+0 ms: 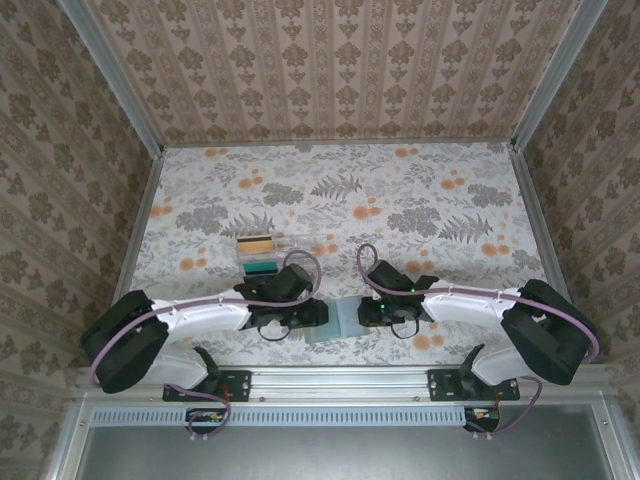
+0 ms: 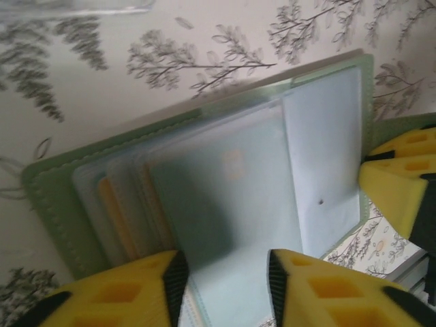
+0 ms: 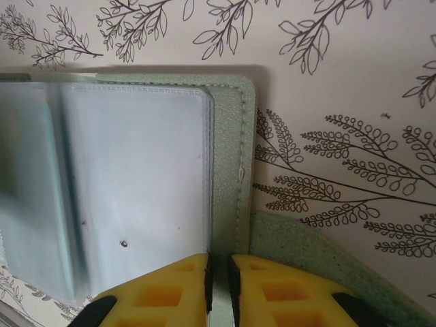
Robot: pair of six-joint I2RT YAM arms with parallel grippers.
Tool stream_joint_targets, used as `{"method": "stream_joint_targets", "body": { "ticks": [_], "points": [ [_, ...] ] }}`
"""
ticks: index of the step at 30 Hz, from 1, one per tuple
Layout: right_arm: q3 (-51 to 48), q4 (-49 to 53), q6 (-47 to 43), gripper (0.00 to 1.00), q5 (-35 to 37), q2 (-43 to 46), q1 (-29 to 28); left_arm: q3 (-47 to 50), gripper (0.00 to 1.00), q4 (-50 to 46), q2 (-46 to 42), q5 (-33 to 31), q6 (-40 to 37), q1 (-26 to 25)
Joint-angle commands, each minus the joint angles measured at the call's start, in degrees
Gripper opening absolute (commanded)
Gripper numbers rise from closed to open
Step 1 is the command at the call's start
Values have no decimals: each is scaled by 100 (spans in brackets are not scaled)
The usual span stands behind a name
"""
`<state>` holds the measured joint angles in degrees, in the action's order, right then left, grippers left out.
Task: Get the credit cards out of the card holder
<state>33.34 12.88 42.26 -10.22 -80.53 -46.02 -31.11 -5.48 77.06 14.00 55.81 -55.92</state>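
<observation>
While lying spread open on the floral desk (image 1: 450, 200) between both arms, near the front edge: pale sage-green card holder (image 1: 343, 319), clear sleeves facing up. At its stitched green border: right jaws, part open, not yet closed on it. Straddled by left jaws, parted, yellow fingertips (image 2: 129, 289) either side of one sleeve leaf. Tucked in the stacked sleeves: orange-edged credit cards (image 2: 112, 211). Just beyond the left jaws: clear plastic tray (image 1: 305, 243) holding a teal-green card (image 1: 262, 267).

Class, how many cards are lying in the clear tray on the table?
2. A tan card lies at the clear tray's left end; a teal card lies right in front of it. Others may be hidden beneath.
</observation>
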Motion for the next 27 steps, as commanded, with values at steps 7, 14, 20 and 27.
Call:
{"method": "stream_joint_targets", "body": {
  "ticks": [7,14,20,27],
  "points": [
    [-139,63,107,19,116,-217,-124,-158,49,351,286,338,-158,-71],
    [-170,42,138,19,139,-196,-126,-254,56,424,245,411,-276,-83],
    [-203,89,170,26,245,-21,-121,-400,73,285,50,378,-412,-86],
    [-170,235,160,35,386,182,-116,-417,85,311,20,419,-453,-95]
  ]
}}
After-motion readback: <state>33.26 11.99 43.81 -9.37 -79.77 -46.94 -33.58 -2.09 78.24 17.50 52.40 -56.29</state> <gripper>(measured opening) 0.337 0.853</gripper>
